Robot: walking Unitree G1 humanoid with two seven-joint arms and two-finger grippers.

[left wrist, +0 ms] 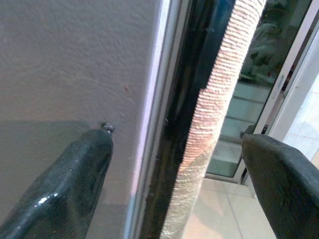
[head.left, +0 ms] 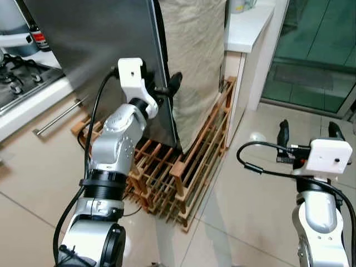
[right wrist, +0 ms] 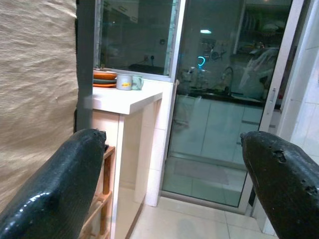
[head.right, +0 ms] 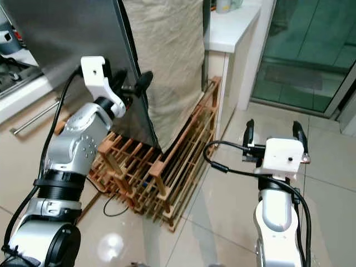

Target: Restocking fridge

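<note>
The grey steel fridge door [head.left: 94, 39] fills the upper left, and its dark edge [head.left: 164, 67] runs down toward the floor. My left gripper [head.left: 164, 88] is raised at that edge and open. One black finger [left wrist: 75, 174] lies against the door's grey face, while the other finger [left wrist: 284, 179] is past the edge, so the edge [left wrist: 164, 124] sits between them. My right gripper [head.left: 308, 130] hangs open over the tiled floor at the right, holding nothing and well away from the door.
A beige cloth-covered panel [head.left: 194, 55] stands just behind the door edge. A wooden slatted rack [head.left: 189, 167] lies on the floor below it. A white counter [head.left: 247, 25] holds cups and bowls [right wrist: 114, 79]. There is a stove [head.left: 19, 78] at far left and a glass sliding door [head.left: 317, 50] at right.
</note>
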